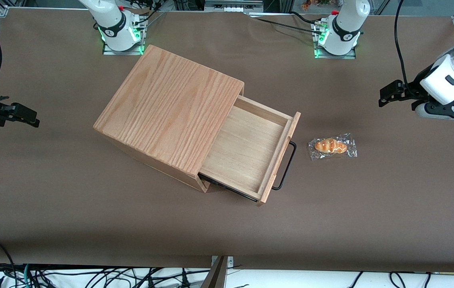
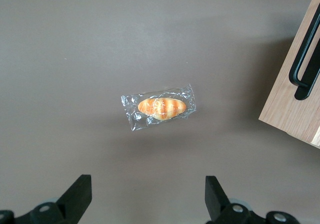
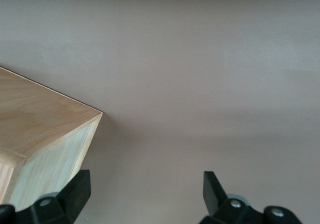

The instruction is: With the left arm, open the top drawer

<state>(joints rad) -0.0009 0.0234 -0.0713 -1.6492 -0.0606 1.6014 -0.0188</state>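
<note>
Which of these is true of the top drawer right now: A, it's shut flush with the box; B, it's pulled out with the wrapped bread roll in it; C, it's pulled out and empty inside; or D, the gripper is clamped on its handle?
C: the top drawer stands pulled out with a bare wooden floor, the wrapped bread roll lies on the table in front of it, and the left gripper hangs open above the roll, clear of the handle.

Left arm's gripper (image 2: 145,196) aloft, fingers (image 2: 77,194) apart
</note>
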